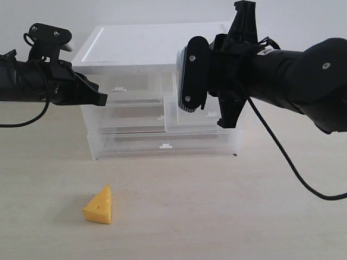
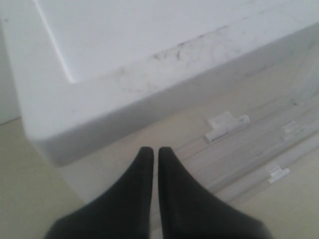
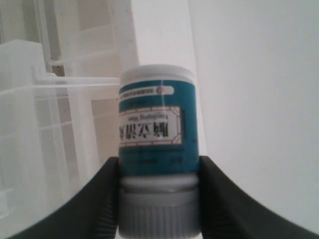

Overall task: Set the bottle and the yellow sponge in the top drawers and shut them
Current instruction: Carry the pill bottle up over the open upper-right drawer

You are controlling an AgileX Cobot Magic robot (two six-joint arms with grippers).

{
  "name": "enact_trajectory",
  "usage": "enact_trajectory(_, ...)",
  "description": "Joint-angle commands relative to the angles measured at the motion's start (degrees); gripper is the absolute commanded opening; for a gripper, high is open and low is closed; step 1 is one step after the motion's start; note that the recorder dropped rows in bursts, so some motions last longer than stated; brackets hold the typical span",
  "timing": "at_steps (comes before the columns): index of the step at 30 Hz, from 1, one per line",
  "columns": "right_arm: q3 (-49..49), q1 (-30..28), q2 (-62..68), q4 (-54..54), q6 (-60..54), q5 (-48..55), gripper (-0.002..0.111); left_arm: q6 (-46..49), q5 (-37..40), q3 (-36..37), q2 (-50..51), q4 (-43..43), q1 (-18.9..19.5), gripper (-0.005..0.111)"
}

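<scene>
Bottle-stowing step: the right end effector (image 3: 158, 172), clamped on the bottle (image 3: 157, 124) near the pulled-out top drawer (image 1: 184, 121), likely must lower and release (left end effector (image 2: 155, 155) pressed together, empty; yellow sponge (image 1: 99, 206) on the counter (image 1: 227, 211)).

Left gripper (image 2: 155, 150), fingers pressed together, hangs before the white cabinet top (image 2: 149, 59)

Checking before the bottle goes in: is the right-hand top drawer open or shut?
Open. In the exterior view the right-hand top drawer juts forward of the cabinet, while the left-hand top drawer sits flush.
</scene>
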Motion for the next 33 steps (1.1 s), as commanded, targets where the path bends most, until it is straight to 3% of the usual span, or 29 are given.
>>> enact_trajectory(1, -0.62, -0.43, 0.23, 3.23, -0.25, -0.43, 0.0, 0.19, 0.16, 0.25, 0.0, 0.01, 0.19, 0.004)
enact_trajectory(13, -0.51, -0.55, 1.04, 4.93, -0.25, -1.15, 0.001, 0.19, 0.16, 0.25, 0.0, 0.01, 0.19, 0.004)
enact_trajectory(17, -0.51, -0.55, 1.45, 4.93, -0.25, -1.51, 0.018, 0.19, 0.16, 0.25, 0.0, 0.01, 0.19, 0.004)
enact_trajectory(30, -0.51, -0.55, 1.45, 3.15, -0.25, -3.16, 0.018, 0.89, 0.16, 0.24, 0.0, 0.01, 0.19, 0.004)
enact_trajectory(33, -0.51, -0.55, 1.45, 3.25, -0.25, -3.16, 0.035, 0.89, 0.16, 0.24, 0.0, 0.01, 0.19, 0.004)
